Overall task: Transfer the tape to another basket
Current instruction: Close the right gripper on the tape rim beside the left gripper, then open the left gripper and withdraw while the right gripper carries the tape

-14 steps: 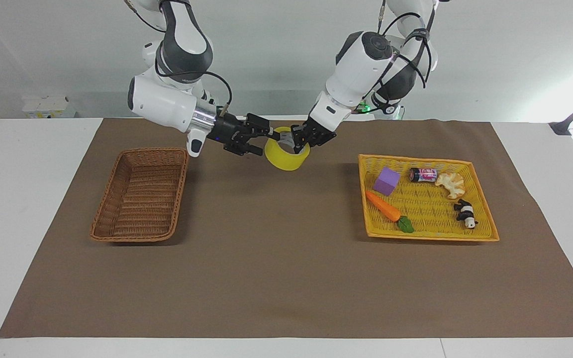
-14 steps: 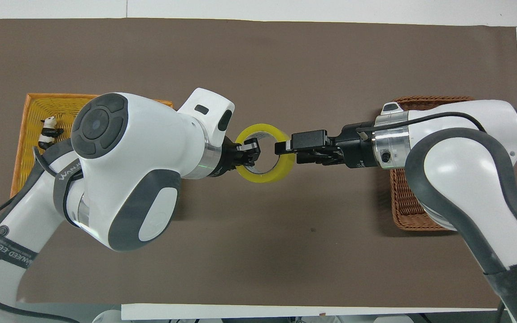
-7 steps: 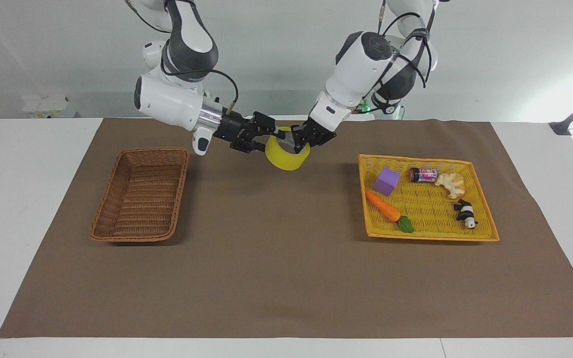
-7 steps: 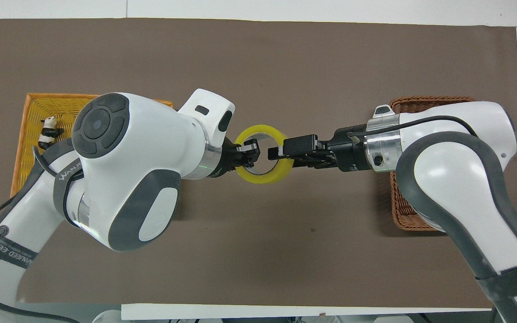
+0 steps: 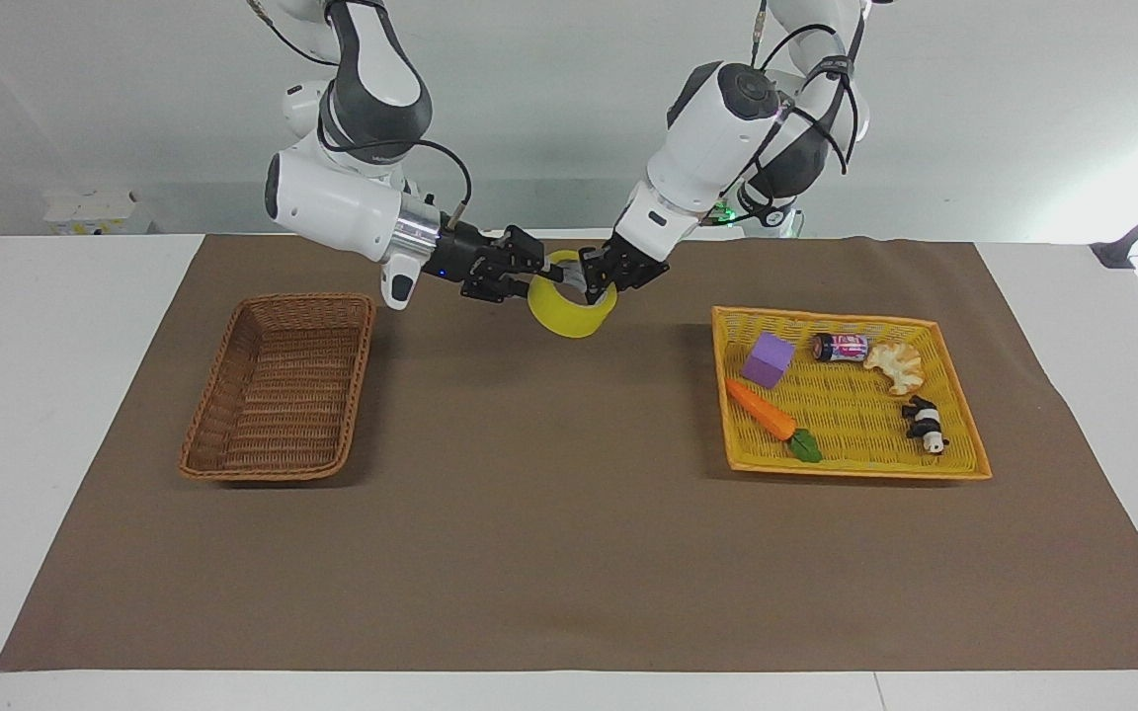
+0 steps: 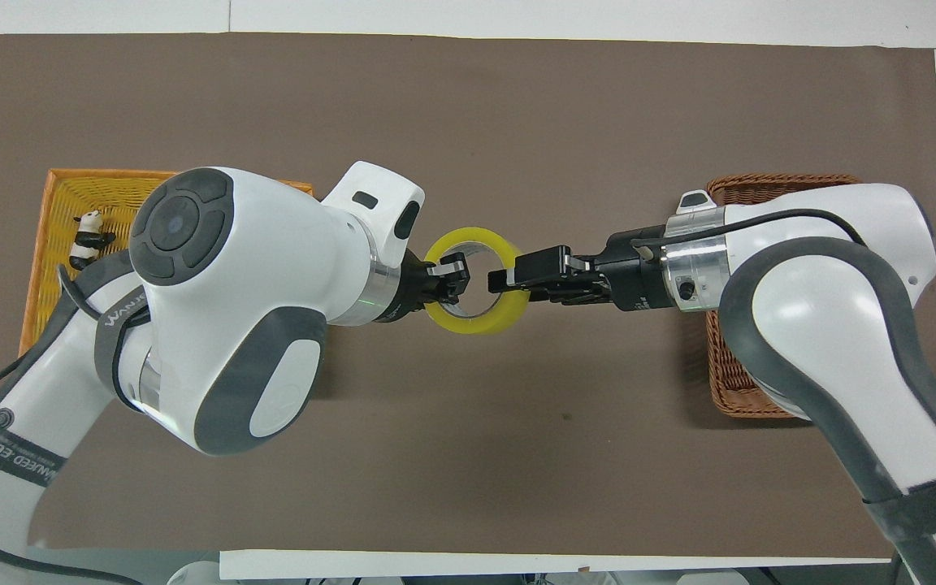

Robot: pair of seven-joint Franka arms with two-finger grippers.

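The bench (image 5: 569, 553) carries the basket (image 5: 281, 387) at the right arm's end. Above mid-bench the tape (image 5: 572, 307) hangs between both hands: the left hand (image 5: 597, 275) clamps its rim, while the right hand (image 5: 526, 276) grips the other edge, fingers closed over it.

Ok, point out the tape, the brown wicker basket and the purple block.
tape (image 5: 574, 314), facing view, yellow outer wall.
brown wicker basket (image 5: 278, 395), facing view, woven floor.
purple block (image 5: 768, 359), facing view, its front face.
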